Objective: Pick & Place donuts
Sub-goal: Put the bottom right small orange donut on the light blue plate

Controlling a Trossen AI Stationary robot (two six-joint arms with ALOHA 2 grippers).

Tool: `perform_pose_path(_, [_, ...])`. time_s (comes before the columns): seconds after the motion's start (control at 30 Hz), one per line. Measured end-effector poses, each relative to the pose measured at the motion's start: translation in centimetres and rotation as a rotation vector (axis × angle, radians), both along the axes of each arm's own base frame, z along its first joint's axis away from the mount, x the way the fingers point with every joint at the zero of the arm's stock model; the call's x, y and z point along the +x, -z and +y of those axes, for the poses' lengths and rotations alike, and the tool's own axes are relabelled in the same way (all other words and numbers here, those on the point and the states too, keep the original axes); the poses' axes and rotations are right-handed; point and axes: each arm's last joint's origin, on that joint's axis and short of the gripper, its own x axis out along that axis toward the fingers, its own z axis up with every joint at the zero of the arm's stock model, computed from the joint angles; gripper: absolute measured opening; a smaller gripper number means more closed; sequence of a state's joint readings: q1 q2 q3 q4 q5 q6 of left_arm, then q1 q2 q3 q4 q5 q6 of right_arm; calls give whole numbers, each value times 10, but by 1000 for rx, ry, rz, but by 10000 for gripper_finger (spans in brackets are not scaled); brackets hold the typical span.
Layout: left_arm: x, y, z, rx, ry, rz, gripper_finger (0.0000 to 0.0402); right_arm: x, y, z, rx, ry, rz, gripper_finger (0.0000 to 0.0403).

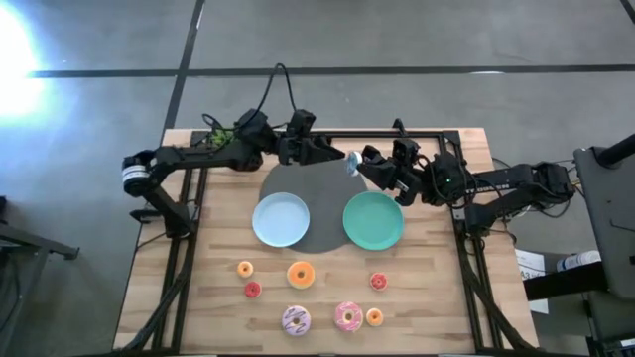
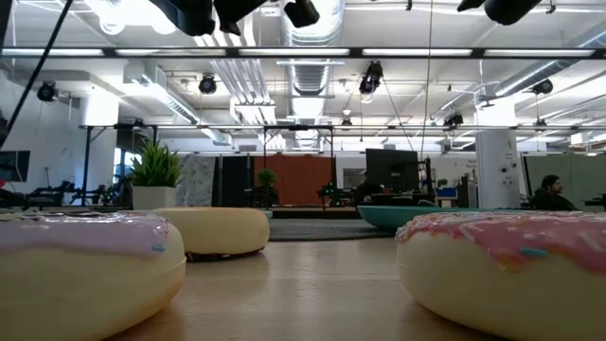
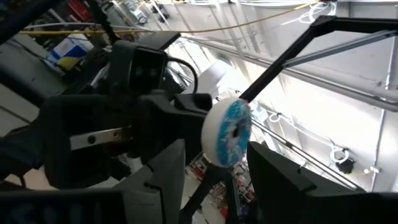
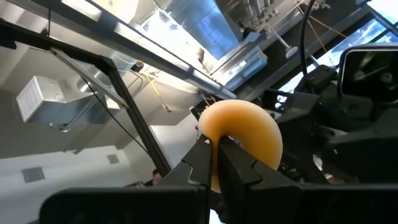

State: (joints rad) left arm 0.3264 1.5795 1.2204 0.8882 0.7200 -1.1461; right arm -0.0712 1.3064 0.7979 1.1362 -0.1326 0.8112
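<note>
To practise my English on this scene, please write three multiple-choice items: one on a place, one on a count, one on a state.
1. Where is the blue plate relative to the green plate? A on top of it; B beside it; C under it.
2. How many donuts lie on the table? A five; B seven; C nine.
3. The right gripper is: A open; B resting on the table; C shut on a donut.

Key: B, the plates lie side by side; B, seven can be counted from above; C, its fingers pinch the donut's rim.
</note>
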Motion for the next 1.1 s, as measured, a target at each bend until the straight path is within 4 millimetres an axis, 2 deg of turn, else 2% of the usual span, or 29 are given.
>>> perform_pose_path(0.17, [3, -6, 1, 8, -2, -24, 147, 1, 1, -1, 8, 0, 7, 9])
perform_pose_path(0.37, [17, -4, 5, 12, 17, -11, 147, 1, 1, -1, 8, 0, 6, 9])
perform_pose_path(1.1, [19, -9, -5, 52, 46, -49, 147, 1, 2, -9, 27, 21, 15, 9])
